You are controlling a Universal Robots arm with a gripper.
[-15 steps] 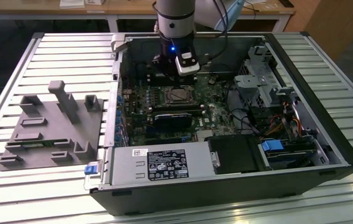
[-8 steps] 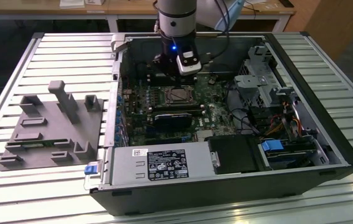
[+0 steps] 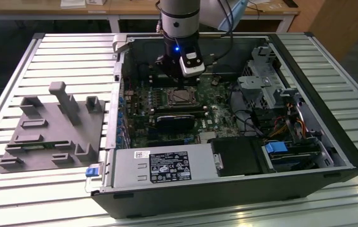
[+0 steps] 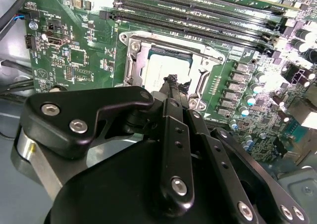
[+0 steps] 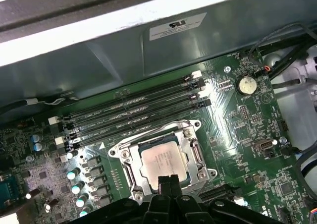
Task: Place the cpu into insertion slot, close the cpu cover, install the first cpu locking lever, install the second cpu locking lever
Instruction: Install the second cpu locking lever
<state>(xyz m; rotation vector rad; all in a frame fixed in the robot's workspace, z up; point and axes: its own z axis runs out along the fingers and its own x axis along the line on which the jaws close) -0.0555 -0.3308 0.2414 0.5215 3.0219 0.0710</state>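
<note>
The cpu (image 5: 161,159), a dull silver square, lies flat in the insertion slot (image 5: 120,154) on the green motherboard. The cpu cover (image 5: 187,147), a thin silver frame, lies down around it, and the chip shows through its window. My gripper (image 5: 166,180) is shut, its black fingertips together at the chip's near edge with nothing seen between them. In the second wrist view the gripper (image 4: 171,80) points down at the cpu (image 4: 163,65) inside the cover (image 4: 136,70). In the exterior view the gripper (image 3: 180,87) hangs just above the cpu (image 3: 182,97) inside the open computer case.
Long black memory slots (image 5: 133,117) run beside the socket, close to the grey case wall (image 5: 124,50). A black card with a fan (image 3: 174,122), the power supply (image 3: 160,165) and a drive cage (image 3: 267,85) crowd the case. A grey fixture block (image 3: 52,127) sits at the exterior view's left.
</note>
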